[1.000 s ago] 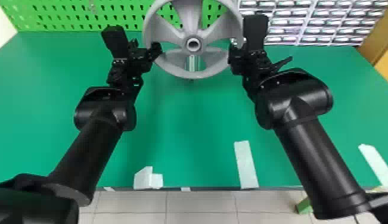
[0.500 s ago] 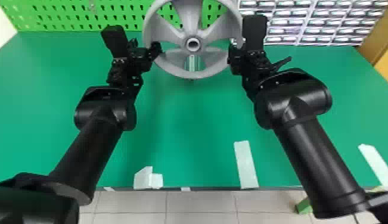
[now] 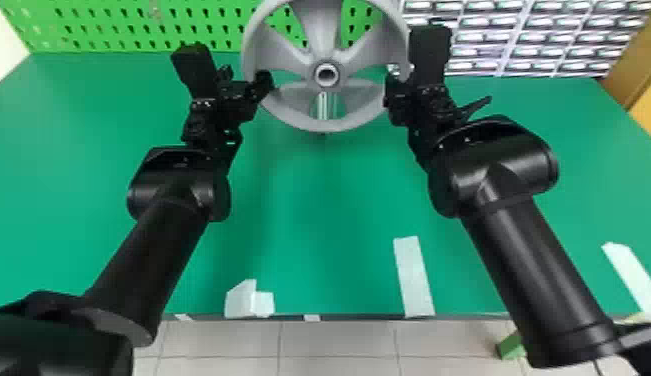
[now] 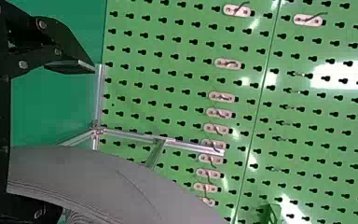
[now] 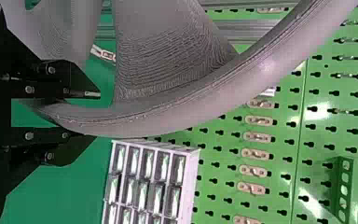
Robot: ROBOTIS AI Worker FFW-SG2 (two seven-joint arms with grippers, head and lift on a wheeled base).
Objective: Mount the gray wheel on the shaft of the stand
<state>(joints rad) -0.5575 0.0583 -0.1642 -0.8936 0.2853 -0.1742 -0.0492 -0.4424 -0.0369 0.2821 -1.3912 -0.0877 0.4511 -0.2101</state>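
Green table (image 3: 314, 200) below, we note the gray wheel (image 3: 321, 42) top centre, hub (image 3: 327, 64) between our wide-spread left gripper (image 3: 228, 66) and our right gripper (image 5: 95, 115), clamped on the rim (image 5: 168, 119), stand (image 3: 322, 106) behind.

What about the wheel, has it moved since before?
No, it has not visibly moved: the wheel sits at the same place against the green pegboard.

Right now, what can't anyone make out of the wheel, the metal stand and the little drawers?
- Wheel: top cut off by head view's upper edge.
- Metal stand: partly hidden behind the wheel, left wrist view.
- Little drawers: contents too small to tell, head view.
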